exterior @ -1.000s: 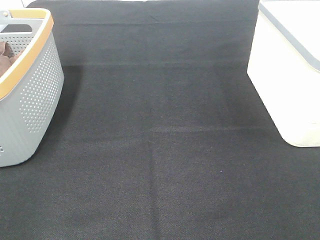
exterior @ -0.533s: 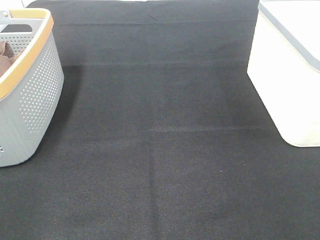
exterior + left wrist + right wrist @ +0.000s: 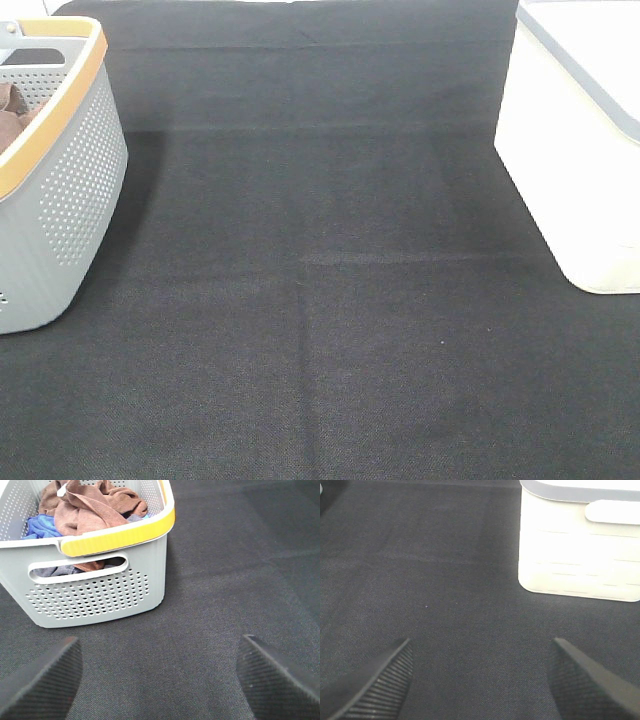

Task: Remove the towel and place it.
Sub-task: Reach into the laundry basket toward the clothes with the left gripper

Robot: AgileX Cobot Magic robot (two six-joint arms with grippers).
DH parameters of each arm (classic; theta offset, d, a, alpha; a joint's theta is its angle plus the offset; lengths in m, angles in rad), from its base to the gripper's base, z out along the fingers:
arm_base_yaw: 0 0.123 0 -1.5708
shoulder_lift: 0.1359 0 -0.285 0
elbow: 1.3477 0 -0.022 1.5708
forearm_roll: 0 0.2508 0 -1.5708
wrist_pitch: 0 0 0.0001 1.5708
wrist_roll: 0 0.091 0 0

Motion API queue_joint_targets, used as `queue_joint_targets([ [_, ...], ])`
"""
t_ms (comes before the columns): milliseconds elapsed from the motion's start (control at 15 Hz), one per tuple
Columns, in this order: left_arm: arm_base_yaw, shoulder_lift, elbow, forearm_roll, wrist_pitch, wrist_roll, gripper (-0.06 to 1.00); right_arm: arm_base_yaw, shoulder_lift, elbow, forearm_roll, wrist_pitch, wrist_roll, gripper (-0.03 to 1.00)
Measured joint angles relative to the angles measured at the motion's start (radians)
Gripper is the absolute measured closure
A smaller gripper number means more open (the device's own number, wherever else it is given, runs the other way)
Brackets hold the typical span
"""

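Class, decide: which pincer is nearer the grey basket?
Left. The left pincer faces the grey basket with bare mat between; the right pincer faces the white bin on the opposite side.

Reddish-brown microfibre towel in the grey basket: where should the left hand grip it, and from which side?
I'd pinch the reddish-brown microfibre towel at its raised fold, the highest part, coming straight down through the open top of the grey perforated plastic basket; its walls block any sideways approach. The open left hand is outside the basket.
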Motion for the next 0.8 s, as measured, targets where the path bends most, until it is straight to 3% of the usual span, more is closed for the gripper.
queue_joint_targets([
  [200, 0.000, 0.061, -0.037, 0.000, -0.074, -0.014, 0.16, 0.000, 0.000, 0.000, 0.000, 0.000, 0.000, 0.26],
  [400, 0.000, 0.283, -0.111, 0.041, -0.310, -0.042, 0.18, 0.000, 0.000, 0.000, 0.000, 0.000, 0.000, 0.26],
  [600, 0.000, 0.515, -0.196, 0.163, -0.438, -0.128, 0.19, 0.000, 0.000, 0.000, 0.000, 0.000, 0.000, 0.26],
  [800, 0.000, 0.786, -0.334, 0.353, -0.427, -0.304, 0.19, 0.000, 0.000, 0.000, 0.000, 0.000, 0.000, 0.26],
])
